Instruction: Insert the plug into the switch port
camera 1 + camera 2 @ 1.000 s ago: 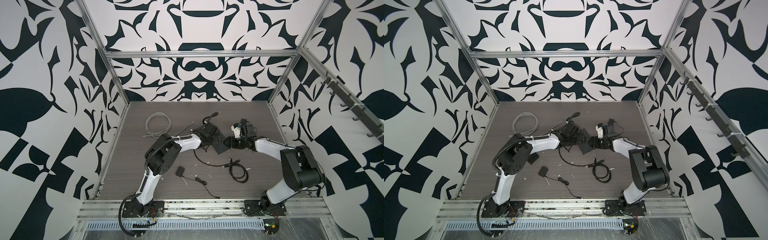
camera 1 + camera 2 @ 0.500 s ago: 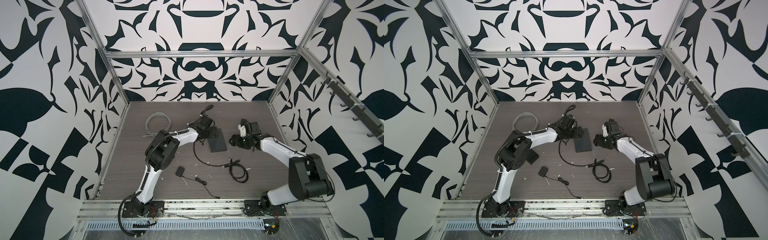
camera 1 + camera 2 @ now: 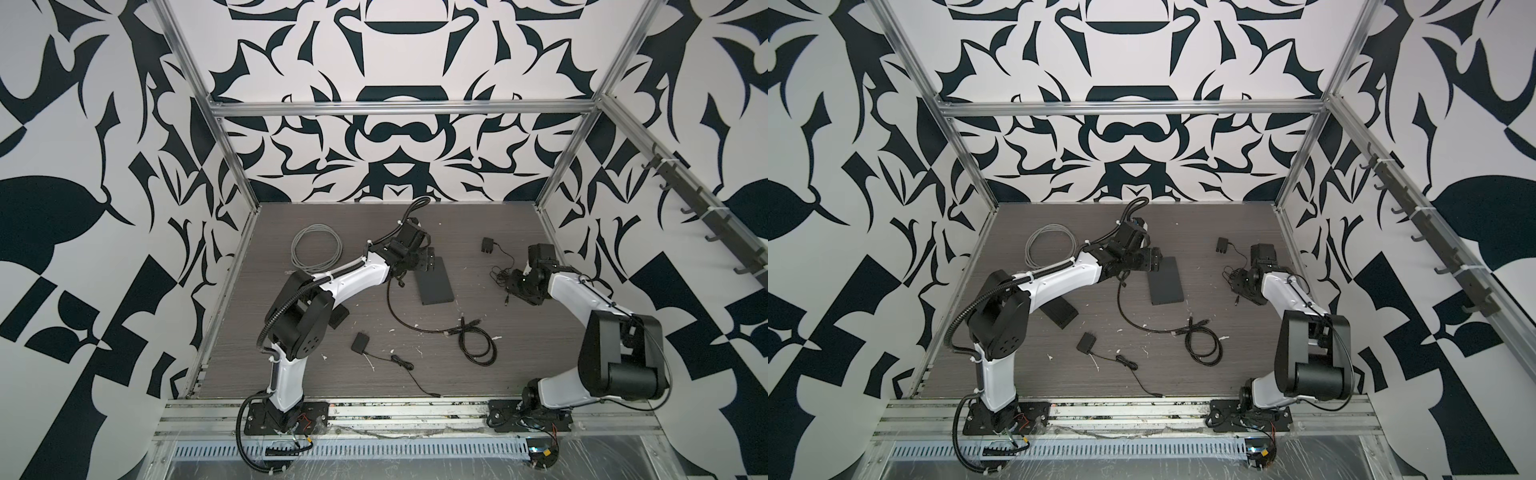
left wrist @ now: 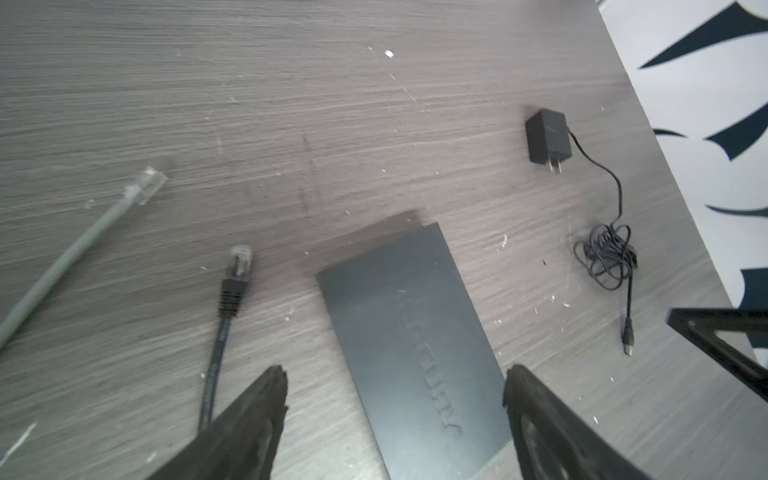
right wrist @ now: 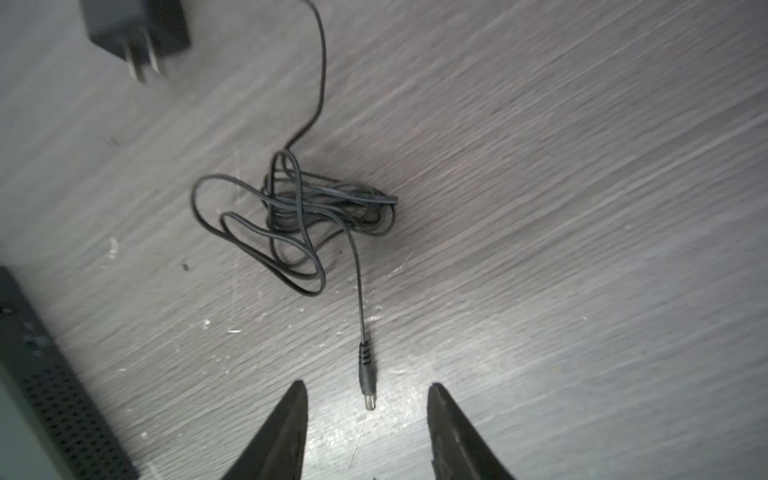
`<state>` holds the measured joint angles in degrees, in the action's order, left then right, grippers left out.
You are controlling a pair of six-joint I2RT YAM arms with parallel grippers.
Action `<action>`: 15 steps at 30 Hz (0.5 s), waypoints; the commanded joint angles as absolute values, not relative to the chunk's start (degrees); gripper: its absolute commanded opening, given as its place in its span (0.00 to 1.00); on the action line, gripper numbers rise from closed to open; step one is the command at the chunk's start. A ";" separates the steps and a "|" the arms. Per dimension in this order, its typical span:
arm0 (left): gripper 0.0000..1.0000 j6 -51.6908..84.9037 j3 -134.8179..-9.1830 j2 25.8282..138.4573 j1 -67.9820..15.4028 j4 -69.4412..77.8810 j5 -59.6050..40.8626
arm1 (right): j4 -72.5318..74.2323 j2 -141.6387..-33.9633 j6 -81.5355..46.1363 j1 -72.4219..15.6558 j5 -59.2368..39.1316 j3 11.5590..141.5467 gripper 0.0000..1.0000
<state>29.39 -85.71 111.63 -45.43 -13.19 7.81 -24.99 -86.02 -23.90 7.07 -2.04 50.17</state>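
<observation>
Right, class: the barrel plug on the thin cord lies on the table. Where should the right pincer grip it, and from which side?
Grip the barrel plug by its ribbed sleeve, behind the metal tip, coming down from above. It lies flat on the table, lengthwise in the gap of the open right pincer, which would close across its narrow width, leaving the tip free.

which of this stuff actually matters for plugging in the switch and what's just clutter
job: switch; barrel plug, framed by the open right pincer; its wall adapter
clutter: grey network cable; black network cable; small black adapter
</observation>
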 commanded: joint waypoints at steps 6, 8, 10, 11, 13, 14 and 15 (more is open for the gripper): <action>0.86 27.77 -84.99 110.07 -47.61 -15.93 8.60 | -21.23 -90.23 -23.58 8.15 -3.49 52.20 0.45; 0.86 27.77 -85.01 109.87 -47.86 -15.73 8.51 | -20.75 -91.49 -23.63 8.26 -3.87 52.70 0.40; 0.82 27.77 -85.08 109.77 -47.99 -15.54 8.52 | -20.42 -92.90 -23.63 8.33 -4.17 53.40 0.38; 0.81 27.77 -85.08 109.67 -48.12 -15.55 8.45 | -20.18 -93.51 -23.57 8.35 -4.30 53.63 0.36; 0.80 27.77 -85.25 109.60 -48.30 -15.52 8.26 | -19.81 -94.89 -23.29 8.35 -3.80 54.37 0.35; 0.80 27.77 -85.23 109.60 -48.38 -15.63 8.26 | -19.80 -95.46 -23.21 8.35 -3.50 54.69 0.34; 0.79 27.78 -85.25 109.60 -48.42 -15.81 8.26 | -19.84 -96.16 -22.94 8.35 -3.14 55.13 0.34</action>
<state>27.97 -85.65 111.61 -48.07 -14.50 7.92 -20.93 -95.77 -23.73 8.16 -3.68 52.69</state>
